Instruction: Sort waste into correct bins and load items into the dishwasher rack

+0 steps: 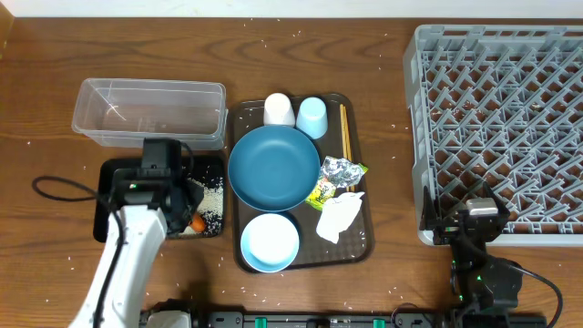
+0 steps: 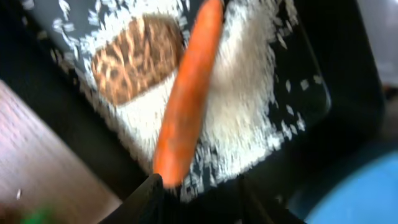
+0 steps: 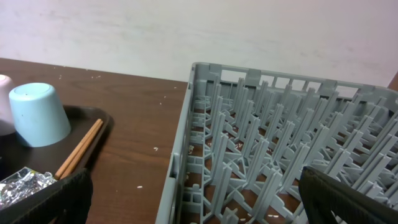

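In the left wrist view the orange carrot (image 2: pixel 186 99) slants over the black tray (image 2: pixel 56 106), blurred, above white rice (image 2: pixel 242 106) and a brown food lump (image 2: pixel 134 59). Its lower end lies below one fingertip of my left gripper (image 2: pixel 199 202), whose jaws stand apart with rice showing between them. From overhead the left gripper (image 1: pixel 180 202) hangs over the black tray (image 1: pixel 107 175), the carrot (image 1: pixel 197 221) beside it. The right gripper (image 3: pixel 199 205) is wide open and holds nothing, at the near edge of the grey rack (image 3: pixel 273 143).
A clear container (image 1: pixel 150 111) stands behind the black tray. The brown serving tray (image 1: pixel 357 248) holds a blue plate (image 1: pixel 273 167), white bowl (image 1: pixel 270 241), white cup (image 1: pixel 278 109), light blue cup (image 1: pixel 311 117), chopsticks (image 1: pixel 345 130), foil (image 1: pixel 337 169), wrapper (image 1: pixel 326 191) and napkin (image 1: pixel 340 217). Rack (image 1: pixel 501 128) at right.
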You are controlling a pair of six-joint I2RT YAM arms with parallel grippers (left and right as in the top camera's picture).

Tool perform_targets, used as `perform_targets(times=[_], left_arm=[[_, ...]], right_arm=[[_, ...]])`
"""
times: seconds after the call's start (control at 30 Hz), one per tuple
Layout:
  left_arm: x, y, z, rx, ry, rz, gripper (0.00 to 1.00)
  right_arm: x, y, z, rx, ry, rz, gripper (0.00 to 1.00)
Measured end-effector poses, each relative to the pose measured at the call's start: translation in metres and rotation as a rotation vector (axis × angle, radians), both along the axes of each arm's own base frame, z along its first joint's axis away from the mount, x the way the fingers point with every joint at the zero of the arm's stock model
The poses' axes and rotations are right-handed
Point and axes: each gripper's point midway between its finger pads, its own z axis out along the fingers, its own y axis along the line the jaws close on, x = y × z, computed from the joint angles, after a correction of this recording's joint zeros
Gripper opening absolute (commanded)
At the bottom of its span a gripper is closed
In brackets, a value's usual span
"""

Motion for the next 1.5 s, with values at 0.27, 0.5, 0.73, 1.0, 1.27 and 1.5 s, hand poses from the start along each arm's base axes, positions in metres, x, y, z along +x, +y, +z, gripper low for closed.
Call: perform_targets(times=[0.27, 0.5, 0.73, 1.0, 1.27, 1.5], left_arm=[[-0.007, -0.029, 0.052, -0.125, -0.219, -0.145, 0.42], [-0.052, -0.032, 0.076, -0.107, -0.281, -0.213, 0.43], [-0.079, -0.008, 0.081, 0.04, -0.297, -0.178, 0.83], [-0.073, 0.013, 0.089, 0.158, -0.332, -0.127, 0.98], [-0.054, 0.047, 0.113, 0.344, -0.434, -0.022, 0.98], [-0.056, 0.058, 0.117, 0.403, -0.433, 0.014, 0.98]], right_arm=[[0.0, 0.0, 0.0, 0.0, 0.0, 0.0, 0.99], [0.0, 0.0, 0.0, 0.0, -0.001, 0.0, 0.99], [0.0, 0.0, 0.0, 0.0, 0.0, 0.0, 0.99], [0.0, 0.0, 0.0, 0.0, 0.0, 0.0, 0.99], [0.0, 0.0, 0.0, 0.0, 0.0, 0.0, 0.99], [0.0, 0.0, 0.0, 0.0, 0.0, 0.0, 0.99]])
